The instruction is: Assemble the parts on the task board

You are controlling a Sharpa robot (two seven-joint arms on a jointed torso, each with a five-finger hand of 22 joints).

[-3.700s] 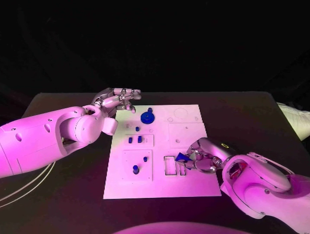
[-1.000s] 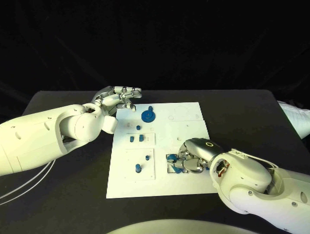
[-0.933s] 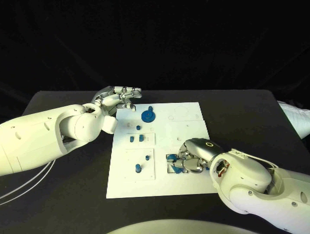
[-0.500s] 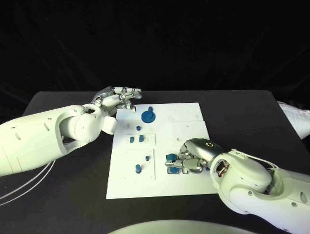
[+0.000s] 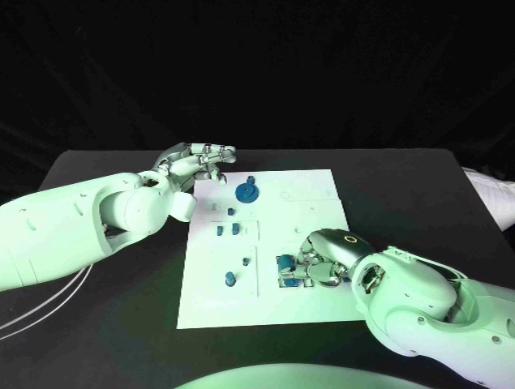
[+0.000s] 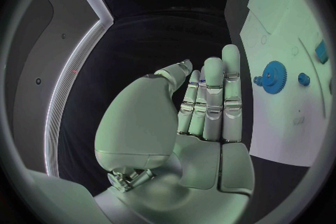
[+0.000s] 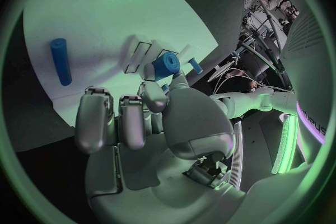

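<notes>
The white task board (image 5: pixel 269 300) lies in the middle of the black table. My right hand (image 5: pixel 323 266) is low over the board's near right part and pinches a small blue part (image 7: pixel 167 64) between thumb and a finger, right at two narrow slots (image 7: pixel 137 52). That part also shows beside the fingers in the head view (image 5: pixel 288 262). A blue gear (image 5: pixel 246 193) stands at the board's far end. Several small blue pieces (image 5: pixel 225 230) sit in the board's left half, and a blue peg (image 7: pixel 61 60) lies near the slots. My left hand (image 5: pixel 199 162) hovers at the board's far left corner, holding nothing.
The left wrist view shows my left hand (image 6: pixel 203 106) with its fingers straight, the blue gear (image 6: pixel 274 75) and a small blue piece (image 6: pixel 304 79) beyond them. Bare black table (image 5: pixel 432 194) surrounds the board. A pale bag (image 5: pixel 503 198) lies at the table's right edge.
My right hand has shifted a little to the left with the blue part, still at the slots. My left hand has stayed where it was.
</notes>
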